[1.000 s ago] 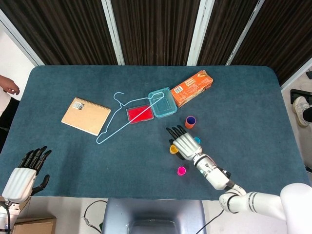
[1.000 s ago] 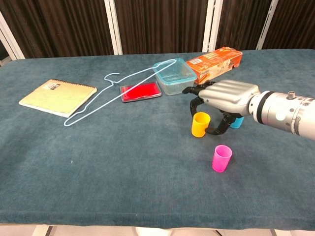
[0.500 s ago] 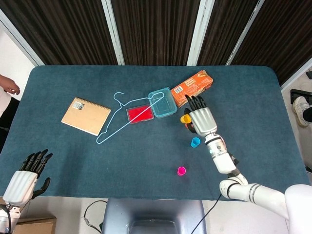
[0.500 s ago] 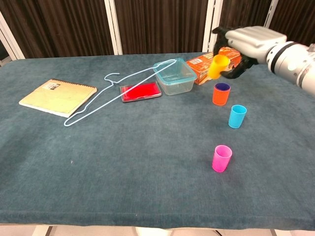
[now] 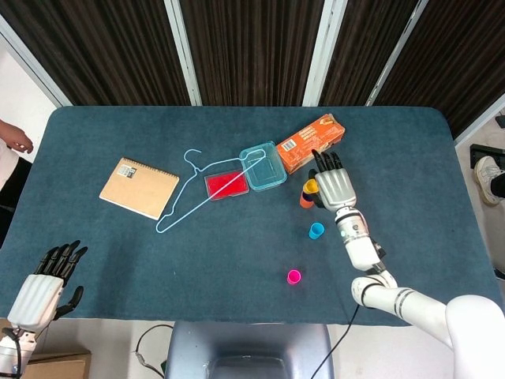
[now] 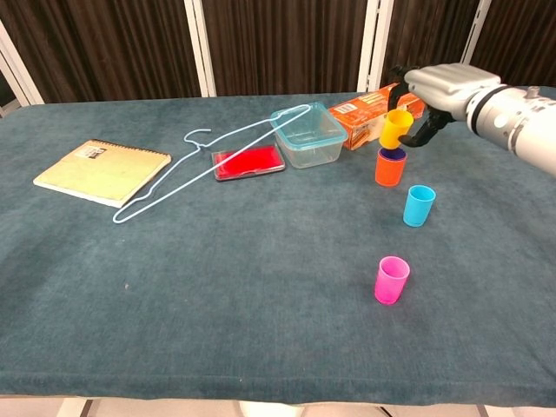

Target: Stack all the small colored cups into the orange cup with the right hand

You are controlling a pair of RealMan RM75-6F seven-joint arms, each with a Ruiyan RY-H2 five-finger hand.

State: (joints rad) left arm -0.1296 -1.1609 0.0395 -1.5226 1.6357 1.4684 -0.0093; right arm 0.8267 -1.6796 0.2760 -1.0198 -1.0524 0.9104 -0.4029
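Observation:
My right hand (image 6: pixel 439 84) (image 5: pixel 334 183) holds a small yellow cup (image 6: pixel 396 128) (image 5: pixel 312 186), tilted, with its base just above the mouth of the orange cup (image 6: pixel 389 168) (image 5: pixel 306 200). The orange cup stands upright and shows a purple rim inside it. A blue cup (image 6: pixel 419 205) (image 5: pixel 316 230) stands to the near right of the orange one. A pink cup (image 6: pixel 391 279) (image 5: pixel 293 276) stands alone nearer the front edge. My left hand (image 5: pixel 43 286) hangs off the table's near left corner, fingers spread, holding nothing.
An orange carton (image 6: pixel 380 113) lies just behind the orange cup. Beside it are a clear blue-tinted tub (image 6: pixel 307 135), a red flat lid (image 6: pixel 248 162), a light blue wire hanger (image 6: pixel 205 165) and a tan notebook (image 6: pixel 102 171).
My right hand picked the yellow cup up from beside the blue cup, carried it back over the orange cup, and has now lowered it towards that cup's mouth. The left hand hardly moved.

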